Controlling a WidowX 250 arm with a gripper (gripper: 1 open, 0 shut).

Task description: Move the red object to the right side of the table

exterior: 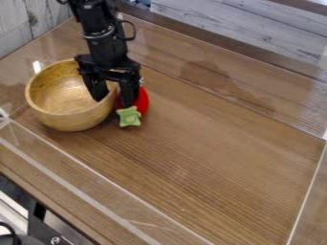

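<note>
1. On the left stands a round, light wooden bowl (61, 96). It looks empty. It is not part of the job, so it should stay where it is.

2. Just right of the bowl, the black robot gripper (111, 92) points straight down from the black arm (96, 24). Its two fingers are spread wide and hold nothing. One finger sits by the bowl's rim and the other is down by the strawberry. I think they are spread so they can go around the toy.

3. Next comes the small red toy strawberry with the green leafy end (134, 103). It lies on the brown wood-grain table (217, 134), touching or almost touching the bowl's right side. Its green end points toward the front. The gripper hides part of the red, so I cannot tell if a finger touches it.

4. The right side of the table is bare wood, and that is where the toy must go. Low clear plastic walls (153, 206) run around the table's edge.

5. The toy is not yet picked up. The bowl is very close, so a finger could bump it.
</note>
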